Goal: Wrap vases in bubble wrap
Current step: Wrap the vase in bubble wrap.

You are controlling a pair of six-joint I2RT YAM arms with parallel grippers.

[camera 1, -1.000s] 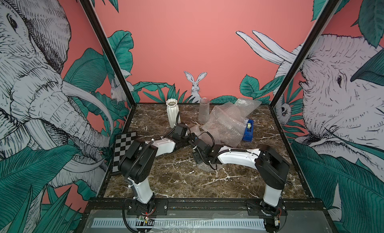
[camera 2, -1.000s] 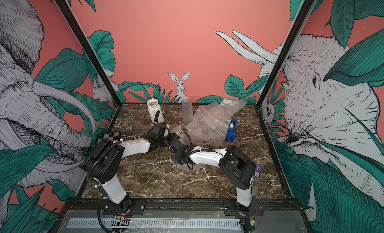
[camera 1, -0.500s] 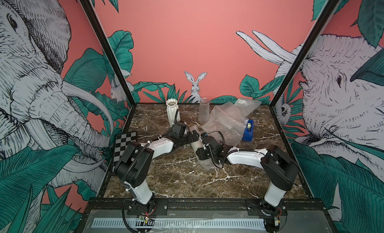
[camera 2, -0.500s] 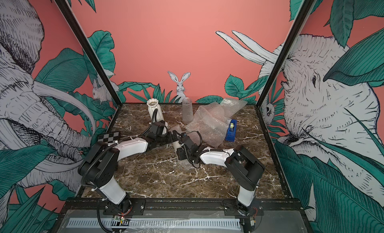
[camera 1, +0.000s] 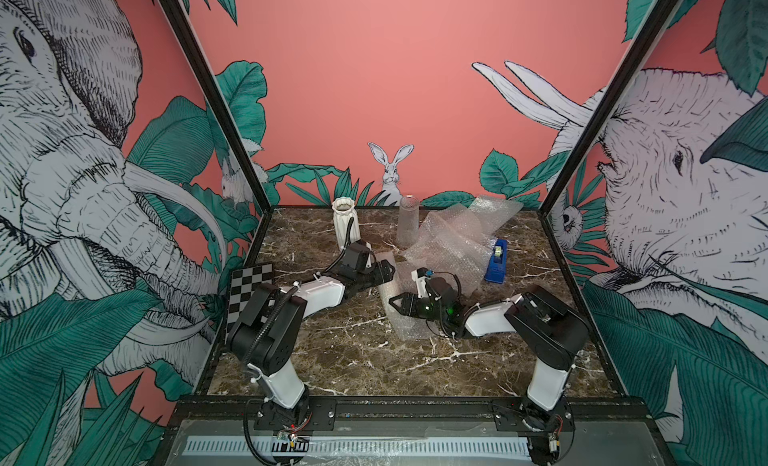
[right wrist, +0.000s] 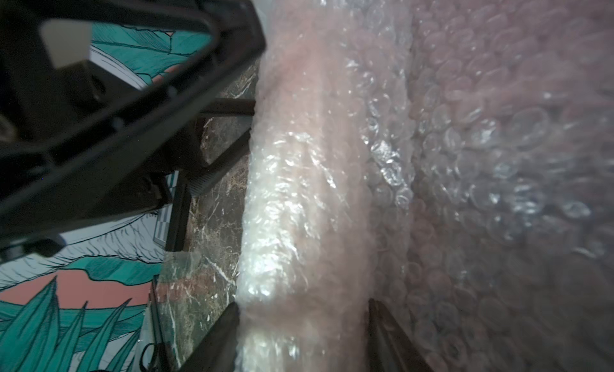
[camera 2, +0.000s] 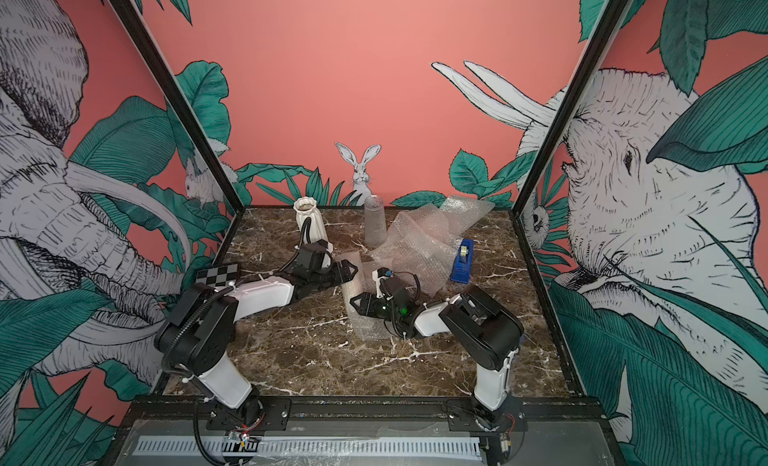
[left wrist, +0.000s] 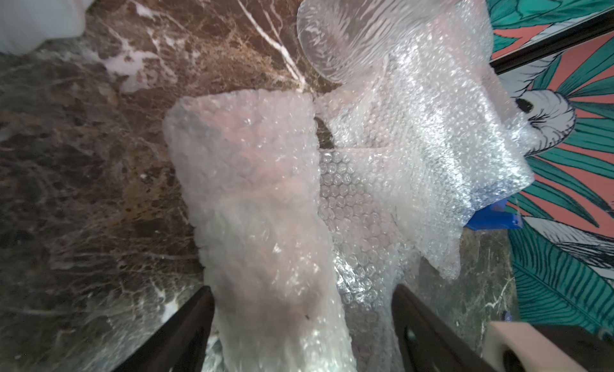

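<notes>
The brown marble worktop [camera 1: 353,360] fills the floor of the booth. Two arms bend low over it. The left arm [camera 1: 316,295] folds at its elbow and reaches across to the middle. The right arm [camera 1: 540,322] folds too and reaches in from its side, so both meet at the middle.

A loose pile of bubble wrap [camera 1: 453,239] lies at the back, on the right arm's side. The wrapped vase [camera 1: 388,291] lies flat in the middle, rolled in more wrap, with one end pointing to the back.

A tall white vase [camera 1: 343,222] stands at the back. A clear glass vase [camera 1: 406,222] stands near it, touching the pile. A blue tape holder [camera 1: 496,262] sits just beside the pile.

The left hand [left wrist: 302,304] is open around the far end of the roll; one finger touches it and one is apart. The right hand [right wrist: 302,320] grips the roll lower down, with a finger on each side.
</notes>
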